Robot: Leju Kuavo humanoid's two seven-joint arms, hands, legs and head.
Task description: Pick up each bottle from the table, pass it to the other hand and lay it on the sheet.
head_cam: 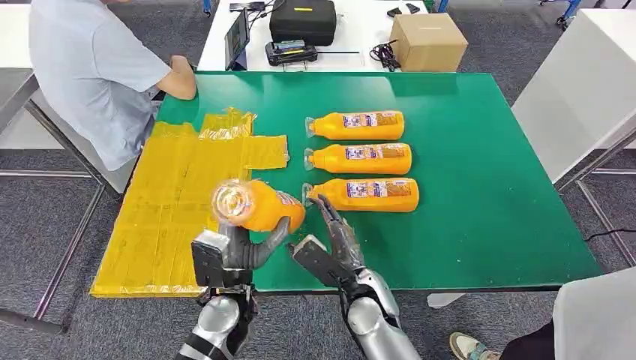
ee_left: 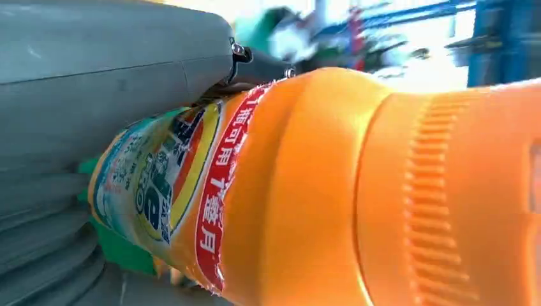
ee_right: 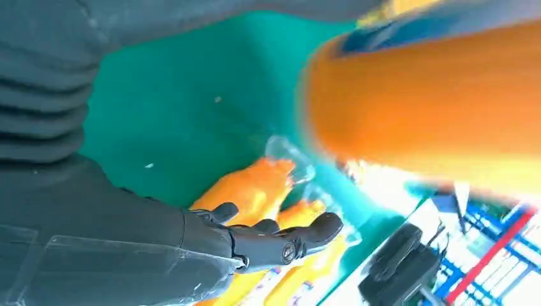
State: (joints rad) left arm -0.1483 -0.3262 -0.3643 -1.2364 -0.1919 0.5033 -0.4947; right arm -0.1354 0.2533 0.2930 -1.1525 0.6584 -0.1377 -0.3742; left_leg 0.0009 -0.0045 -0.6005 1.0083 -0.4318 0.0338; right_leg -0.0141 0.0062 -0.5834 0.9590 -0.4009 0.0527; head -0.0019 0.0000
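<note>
My left hand (head_cam: 240,247) grips an orange bottle (head_cam: 259,205) and holds it above the table's near edge, its cap toward me. In the left wrist view that bottle (ee_left: 357,191) shows its printed label beside my thumb (ee_left: 127,83). My right hand (head_cam: 330,240) stands just right of the held bottle with fingers spread, holding nothing. Its fingers (ee_right: 281,239) reach out over the green table (ee_right: 185,102). Three more orange bottles lie in a column on the green table: far (head_cam: 358,125), middle (head_cam: 361,158) and near (head_cam: 364,194). The yellow sheet (head_cam: 172,195) lies left of them.
A person in a grey shirt (head_cam: 94,71) sits at the table's far left corner, an arm resting by the sheet. Behind the green table (head_cam: 487,187) a white table carries a black case (head_cam: 302,20), a cardboard box (head_cam: 428,41) and a tablet. A shoe (head_cam: 469,346) shows at lower right.
</note>
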